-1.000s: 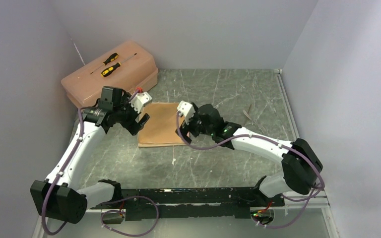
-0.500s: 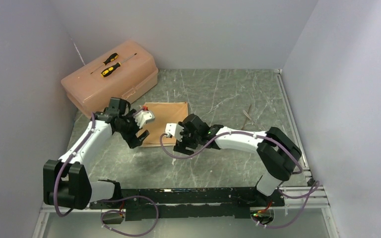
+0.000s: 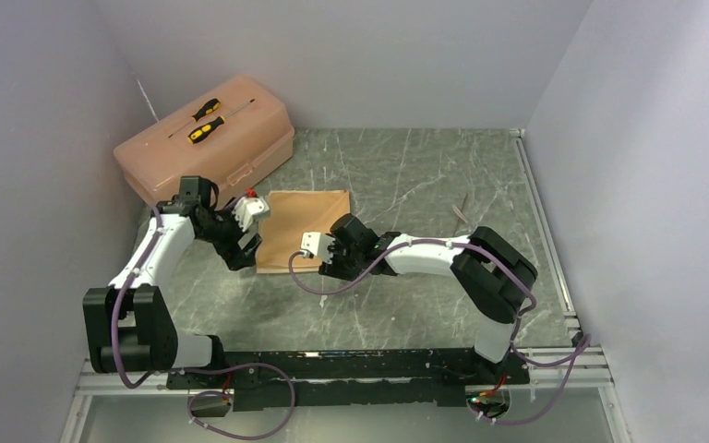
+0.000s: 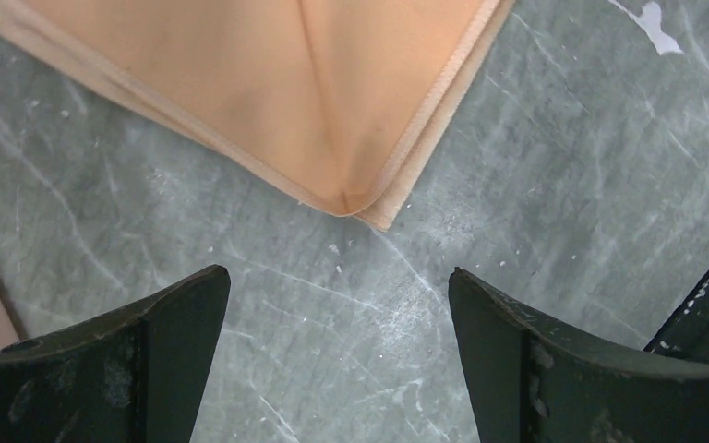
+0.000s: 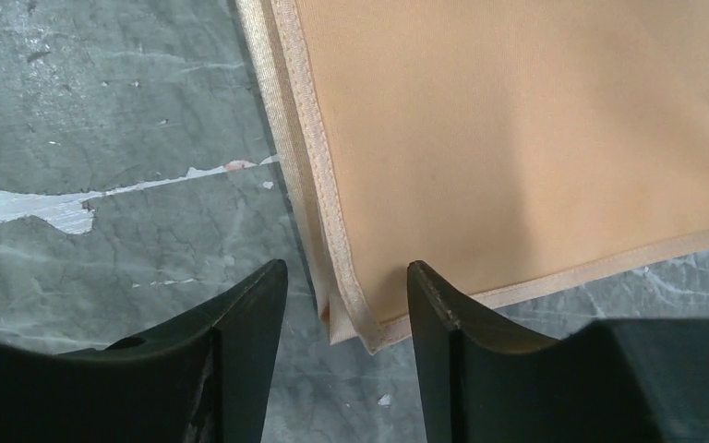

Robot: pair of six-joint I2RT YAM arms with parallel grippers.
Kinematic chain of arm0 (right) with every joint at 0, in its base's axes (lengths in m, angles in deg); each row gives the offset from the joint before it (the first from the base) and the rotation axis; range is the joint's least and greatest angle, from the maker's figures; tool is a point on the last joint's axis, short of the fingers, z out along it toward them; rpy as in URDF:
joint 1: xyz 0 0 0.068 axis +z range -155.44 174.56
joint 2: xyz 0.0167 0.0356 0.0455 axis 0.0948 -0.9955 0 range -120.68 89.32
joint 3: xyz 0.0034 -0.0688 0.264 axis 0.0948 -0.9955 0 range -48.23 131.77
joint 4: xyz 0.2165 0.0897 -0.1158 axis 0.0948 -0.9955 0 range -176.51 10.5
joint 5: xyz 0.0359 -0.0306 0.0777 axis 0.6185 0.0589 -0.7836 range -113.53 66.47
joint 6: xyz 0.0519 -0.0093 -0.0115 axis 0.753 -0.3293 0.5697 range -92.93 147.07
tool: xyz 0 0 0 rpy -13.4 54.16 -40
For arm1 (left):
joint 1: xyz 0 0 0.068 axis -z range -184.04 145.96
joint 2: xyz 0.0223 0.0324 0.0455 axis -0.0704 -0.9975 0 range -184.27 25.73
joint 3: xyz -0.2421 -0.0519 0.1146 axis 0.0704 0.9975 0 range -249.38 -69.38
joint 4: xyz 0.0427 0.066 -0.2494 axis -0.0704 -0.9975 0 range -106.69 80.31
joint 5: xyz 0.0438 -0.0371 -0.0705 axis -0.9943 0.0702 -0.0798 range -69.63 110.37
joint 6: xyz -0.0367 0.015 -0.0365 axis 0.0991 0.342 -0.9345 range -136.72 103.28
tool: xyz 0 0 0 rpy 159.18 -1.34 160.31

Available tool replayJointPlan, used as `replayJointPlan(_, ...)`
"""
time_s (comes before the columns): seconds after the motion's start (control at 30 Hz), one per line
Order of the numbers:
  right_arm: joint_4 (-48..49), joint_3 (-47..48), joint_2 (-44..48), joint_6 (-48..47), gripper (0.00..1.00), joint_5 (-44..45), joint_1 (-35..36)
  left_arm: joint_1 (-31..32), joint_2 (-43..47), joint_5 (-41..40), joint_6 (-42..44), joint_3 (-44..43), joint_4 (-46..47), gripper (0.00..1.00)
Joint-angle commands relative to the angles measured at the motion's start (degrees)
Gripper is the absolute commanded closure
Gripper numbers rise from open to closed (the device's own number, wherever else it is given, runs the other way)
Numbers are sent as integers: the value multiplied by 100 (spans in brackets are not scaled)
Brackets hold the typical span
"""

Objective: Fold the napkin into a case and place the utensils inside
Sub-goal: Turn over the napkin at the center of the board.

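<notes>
Seemingly untouched, napkin [image 5: 517,138] corner, right claw [image 5: 343,277] astride

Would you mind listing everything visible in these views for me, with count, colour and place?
napkin: one, peach-tan, folded flat, mid-table.
utensils: thin dull brownish pieces, count unclear, on the table right of the napkin.
toolbox: one, pink, far left corner.
screwdrivers: two, yellow and black, on the toolbox lid.
table: one, grey-green marbled.
walls: pale grey, on three sides.
left gripper: one, dark fingers, open, just short of the napkin's near left corner.
right gripper: one, dark fingers, open, astride the napkin's near right corner.
</notes>
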Motion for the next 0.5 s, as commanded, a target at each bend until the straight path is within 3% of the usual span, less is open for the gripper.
replayJointPlan(0.0,142,-39,-4,-43,46,90,3,7,146,579,875,198,43,6)
replayJointPlan(0.27,466,-147,-1,20,54,473,56,269,659,178,2223,1123,675,6)
replayJointPlan(0.47,858,-331,96,246,61,528,115,1021,850,-335,2329,1575,1443,8)
